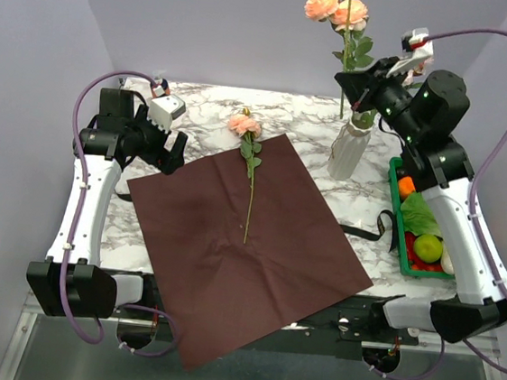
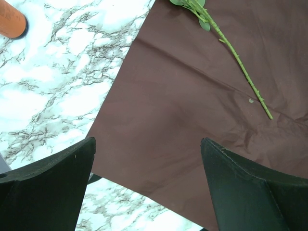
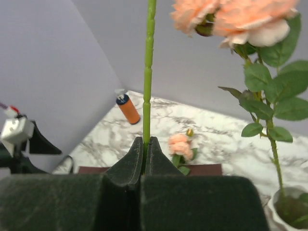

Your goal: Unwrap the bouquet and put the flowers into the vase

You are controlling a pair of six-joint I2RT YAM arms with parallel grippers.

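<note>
Your right gripper is clamped on a rose stem over the vase, near the surface's right edge. Your left gripper is wide apart above the paper, where one rose lies.

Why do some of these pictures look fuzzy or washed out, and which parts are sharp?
Right wrist view: the rose heads near the lens are soft, the green stem crisp. Left wrist view: the marble table is almost bleached white. Top view: even light, no glare on the dark red paper.
</note>
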